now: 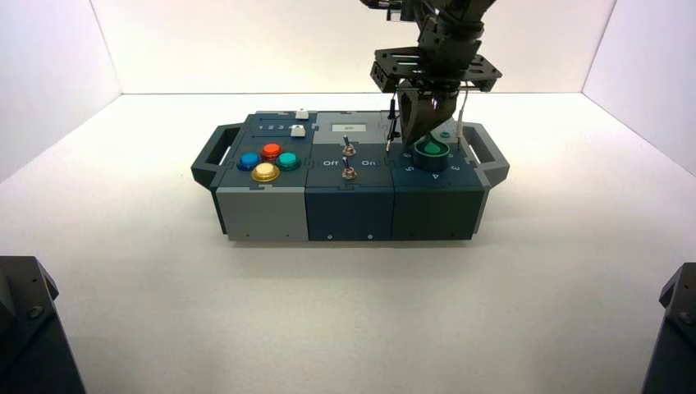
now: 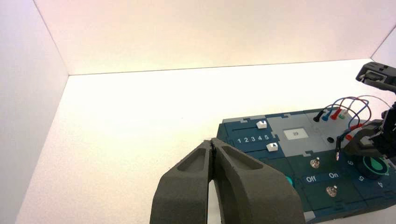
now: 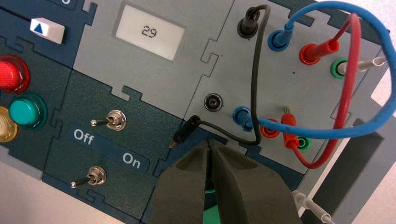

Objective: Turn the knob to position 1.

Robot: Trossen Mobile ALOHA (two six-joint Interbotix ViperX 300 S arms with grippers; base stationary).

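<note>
A plain white enclosure with a matte white floor (image 1: 345,312) and white walls holds a dark blue-and-grey control box (image 1: 349,176) with side handles. On the box's right-hand section sits the knob (image 1: 430,149), a green teardrop pointer on a short dark cylinder. The right gripper (image 1: 420,138) reaches down from above just beside or on the knob; its dark fingers (image 3: 243,186) are pressed together, seemingly holding nothing. Which number the pointer marks is unreadable, so the turn seems unfinished. The left gripper (image 2: 212,151), also closed and empty, waits off the box's left side.
</note>
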